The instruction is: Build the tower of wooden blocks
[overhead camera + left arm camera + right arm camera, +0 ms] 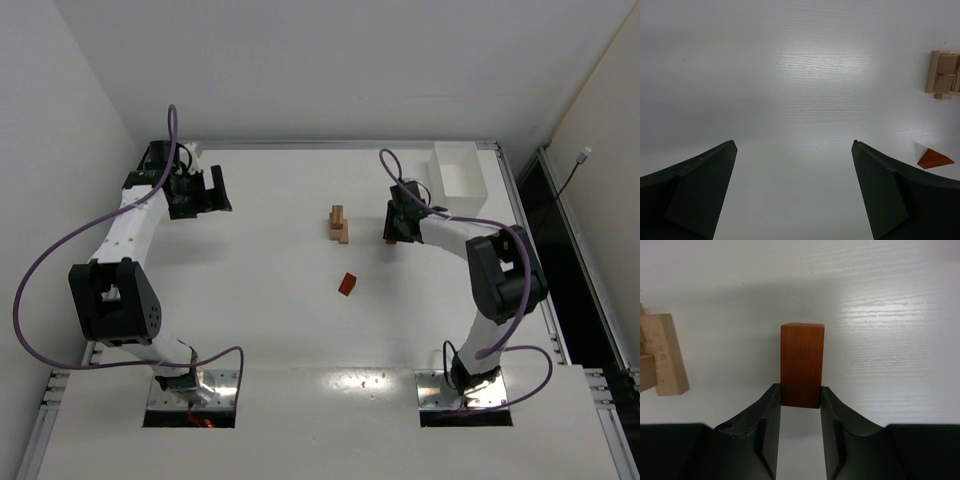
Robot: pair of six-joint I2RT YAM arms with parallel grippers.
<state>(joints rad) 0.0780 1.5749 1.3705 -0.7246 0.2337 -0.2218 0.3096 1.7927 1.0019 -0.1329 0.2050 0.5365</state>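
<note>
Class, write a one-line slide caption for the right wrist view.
The right gripper grips a reddish-brown block by its near end, tan blocks at left, white table behind.

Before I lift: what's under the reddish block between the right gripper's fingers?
Only bare white table shows around the reddish block, pinched by the right gripper. Its underside is hidden; the tan stack stands apart.

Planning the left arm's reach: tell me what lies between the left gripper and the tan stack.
Only bare table, in the top view, between left gripper and tan stack; the orange wedge lies aside.
</note>
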